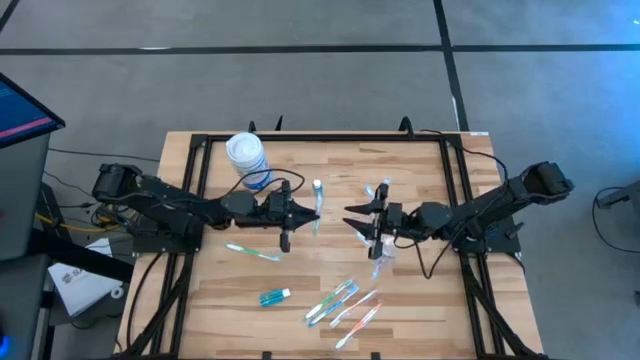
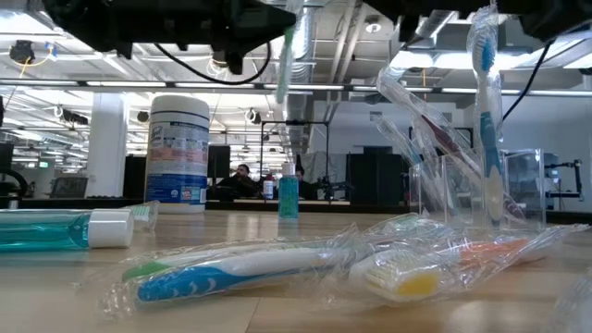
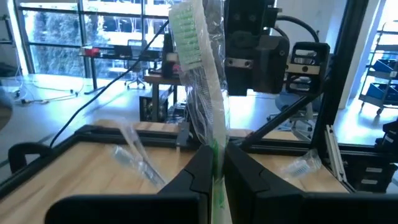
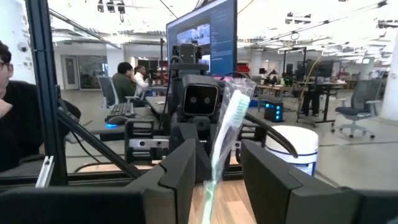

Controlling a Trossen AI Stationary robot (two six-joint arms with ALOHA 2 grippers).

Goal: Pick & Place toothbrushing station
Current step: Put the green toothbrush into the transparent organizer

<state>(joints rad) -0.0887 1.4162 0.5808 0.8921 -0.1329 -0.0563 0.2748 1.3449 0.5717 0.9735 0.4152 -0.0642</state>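
Place: open-plan lab or office
Evidence: seated people [image 4: 127, 78] at desks, large monitor [image 4: 205, 34], office chair [image 4: 359, 106], exposed ceiling ducts [image 2: 324, 42], wooden surface [image 1: 320, 285]
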